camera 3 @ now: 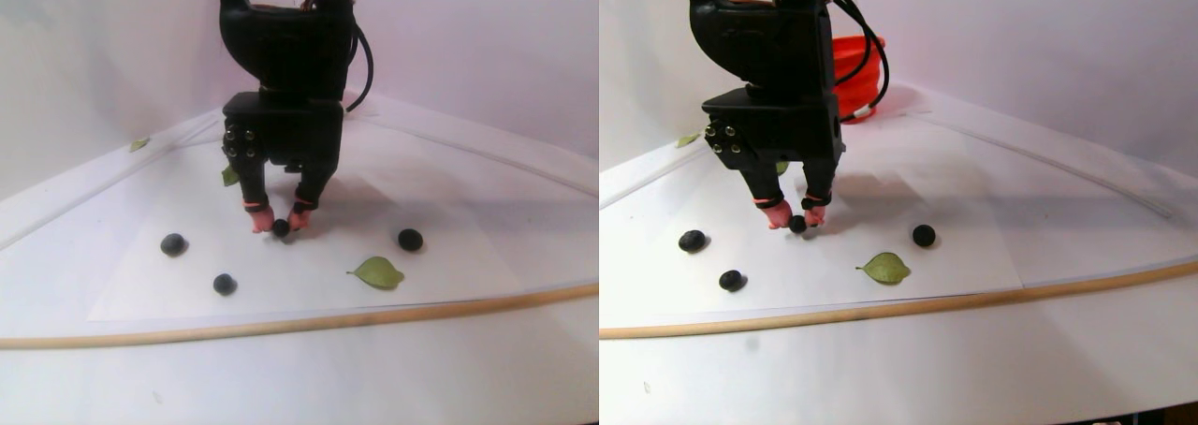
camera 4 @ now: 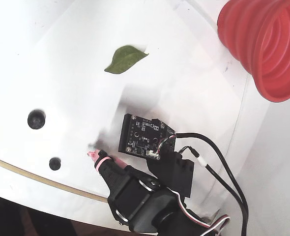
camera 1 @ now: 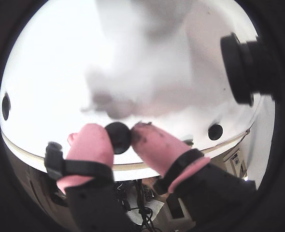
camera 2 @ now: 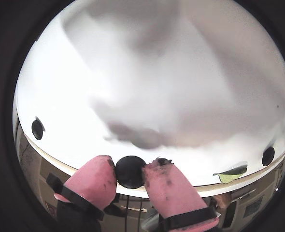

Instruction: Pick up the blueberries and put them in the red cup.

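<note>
Status: first stage of the pick. The gripper (camera 1: 123, 140) is down at the counter (camera 3: 468, 350) with its pink fingertips (camera 2: 96, 176) closed against either side of one blueberry (camera 2: 131, 171); both wrist views show the berry pinched between them. Whether it is clear of the surface cannot be told.

The red cup (camera 4: 265, 46) shows no berry in the part of its interior visible in the fixed view, so as far as can be seen nothing has been delivered. Outstanding: lift, carry to the cup and release, then the loose blueberries (camera 3: 173, 244). Three lie around the gripper in the stereo pair: two on its left, nearer the counter's wooden edge, and one on its right, beyond a green leaf (camera 3: 378, 272).

View differences: the wrist views and the stereo pair show the grasp. In the fixed view the arm hides the held berry, but the cup's mouth shows. In the stereo pair the cup stands well behind the arm, visible in the right half only. That view gives the berries' layout.
</note>
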`<state>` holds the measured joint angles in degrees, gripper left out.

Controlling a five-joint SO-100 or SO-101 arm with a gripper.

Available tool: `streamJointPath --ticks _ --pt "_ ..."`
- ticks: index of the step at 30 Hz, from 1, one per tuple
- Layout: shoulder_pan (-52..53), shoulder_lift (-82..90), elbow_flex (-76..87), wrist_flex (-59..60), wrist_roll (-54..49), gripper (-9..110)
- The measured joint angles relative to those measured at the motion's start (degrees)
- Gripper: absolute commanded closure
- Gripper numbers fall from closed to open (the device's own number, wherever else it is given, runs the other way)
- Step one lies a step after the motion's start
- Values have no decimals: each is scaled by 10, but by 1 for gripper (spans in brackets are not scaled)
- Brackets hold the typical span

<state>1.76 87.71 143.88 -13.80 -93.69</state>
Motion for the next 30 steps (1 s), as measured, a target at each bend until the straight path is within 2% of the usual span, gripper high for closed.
streamJointPath --ticks 30 --pt "25 217 9 184 -6 91"
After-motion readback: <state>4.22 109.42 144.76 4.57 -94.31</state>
